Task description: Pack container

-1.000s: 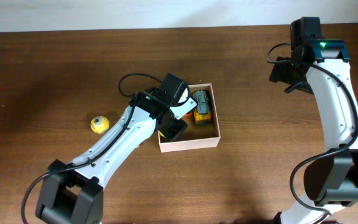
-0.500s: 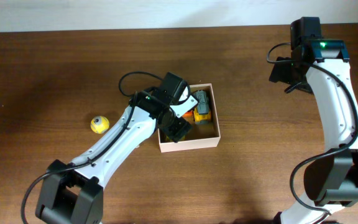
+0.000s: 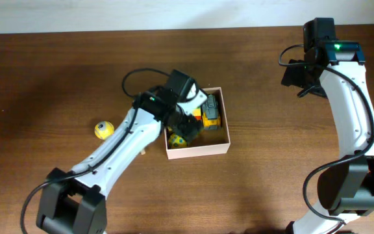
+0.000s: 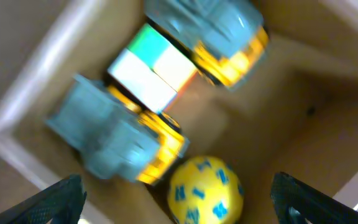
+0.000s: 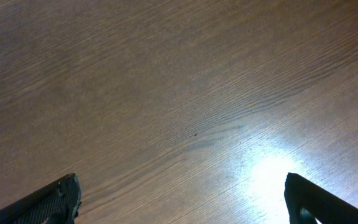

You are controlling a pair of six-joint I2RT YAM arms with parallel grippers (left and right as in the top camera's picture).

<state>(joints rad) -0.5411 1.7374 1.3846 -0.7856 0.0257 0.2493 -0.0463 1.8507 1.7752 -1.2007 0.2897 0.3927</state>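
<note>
L end effector [image 4: 179, 198] spread wide, holding nothing; 1 s ago it sat closer over the near-left corner of the container [image 3: 197, 150], mostly hiding the yellow ball [image 4: 205, 190], which now lies free right under it by two grey-yellow trucks [image 4: 114, 140] & a cube [image 4: 151, 71]. R end effector [image 5: 182, 202] wide open, empty, unmoved. Second ball [image 3: 103, 130] out left on dark wood worktop [image 5: 185, 93]; pale wall strip [image 3: 109, 13] beyond
</note>
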